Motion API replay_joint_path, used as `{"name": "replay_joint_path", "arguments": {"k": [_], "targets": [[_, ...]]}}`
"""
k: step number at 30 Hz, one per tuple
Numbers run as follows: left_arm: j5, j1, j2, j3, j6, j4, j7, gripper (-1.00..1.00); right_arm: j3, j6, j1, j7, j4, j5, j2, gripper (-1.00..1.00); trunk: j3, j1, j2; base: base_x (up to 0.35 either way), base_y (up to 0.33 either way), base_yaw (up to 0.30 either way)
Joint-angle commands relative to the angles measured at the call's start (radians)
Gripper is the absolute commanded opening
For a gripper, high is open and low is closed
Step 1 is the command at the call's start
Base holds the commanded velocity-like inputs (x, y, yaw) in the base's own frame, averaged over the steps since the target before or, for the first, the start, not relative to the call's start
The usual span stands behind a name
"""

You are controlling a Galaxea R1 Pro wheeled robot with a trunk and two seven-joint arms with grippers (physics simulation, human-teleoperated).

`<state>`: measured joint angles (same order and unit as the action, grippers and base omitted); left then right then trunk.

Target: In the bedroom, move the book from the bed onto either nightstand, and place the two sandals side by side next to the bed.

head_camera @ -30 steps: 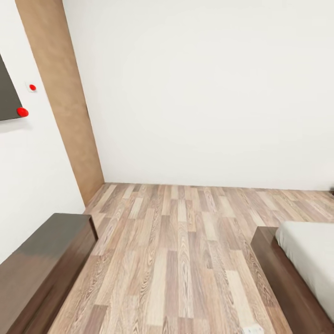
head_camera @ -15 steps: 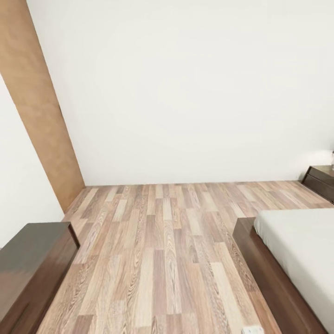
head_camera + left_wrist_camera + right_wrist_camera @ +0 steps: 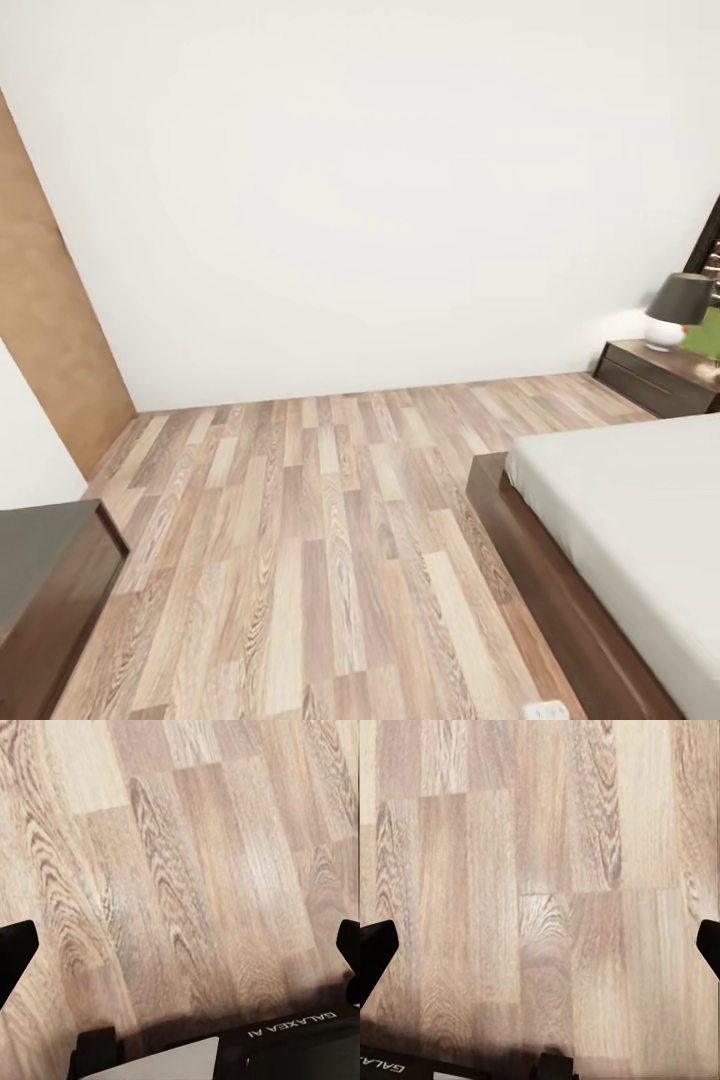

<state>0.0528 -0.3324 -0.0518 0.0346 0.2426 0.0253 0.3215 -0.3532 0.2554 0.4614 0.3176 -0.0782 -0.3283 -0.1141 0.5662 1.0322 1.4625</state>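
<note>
Two grippers: the left gripper [image 3: 180, 949] and right gripper [image 3: 540, 945] each hang over bare plank floor [image 3: 320, 540], fingers spread wide at the edges of their wrist views, holding nothing.
Camera: the head view has swung to the right since a second ago; the whole picture shifted, not the furniture.
Bed: the bed [image 3: 640, 530] fills more of the lower right than before, grey mattress on its dark brown frame, its visible part bare.
Nightstand: a nightstand [image 3: 655, 378] has come into view at the far right against the white wall, beyond the bed's corner.
Lamp: a dark-shaded lamp [image 3: 676, 310] with a white base stands on that nightstand.
Door: the brown door [image 3: 45, 310] has slid to the left edge.
Cabinet: a dark cabinet [image 3: 45, 590] sits at lower left, less of it visible than earlier.
</note>
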Motion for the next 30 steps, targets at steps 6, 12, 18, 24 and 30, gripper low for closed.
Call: {"name": "replay_joint_path", "arguments": {"k": [6, 12, 18, 24, 30], "targets": [[0.006, 0.000, 0.000, 0.004, 0.003, -0.001, 0.004, 1.00, -0.007, 0.006, 0.002, 0.007, -0.005, -0.011, 0.001, 1.00, 0.004, 0.000, 0.001, 0.000, 0.000, -0.260], [0.006, -0.001, 0.000, 0.004, 0.003, -0.001, 0.004, 1.00, -0.007, 0.005, 0.002, 0.008, -0.005, -0.010, 0.001, 1.00, 0.007, 0.000, 0.001, 0.097, 0.148, -0.260], [0.006, -0.001, 0.000, 0.004, 0.004, -0.001, 0.004, 1.00, -0.007, 0.006, 0.002, 0.007, -0.005, -0.009, 0.001, 1.00, 0.010, 0.000, 0.001, 0.182, 0.205, -0.260], [0.006, 0.000, 0.000, 0.004, 0.004, -0.001, 0.004, 1.00, -0.007, 0.006, 0.002, 0.008, -0.005, -0.009, 0.001, 1.00, 0.012, 0.000, 0.001, 0.066, 0.065, -0.261], [0.006, 0.000, 0.000, 0.004, 0.004, -0.001, 0.004, 1.00, -0.007, 0.006, 0.002, 0.007, -0.004, -0.009, 0.001, 1.00, 0.015, 0.000, 0.001, 0.005, 0.005, -0.262]]}}
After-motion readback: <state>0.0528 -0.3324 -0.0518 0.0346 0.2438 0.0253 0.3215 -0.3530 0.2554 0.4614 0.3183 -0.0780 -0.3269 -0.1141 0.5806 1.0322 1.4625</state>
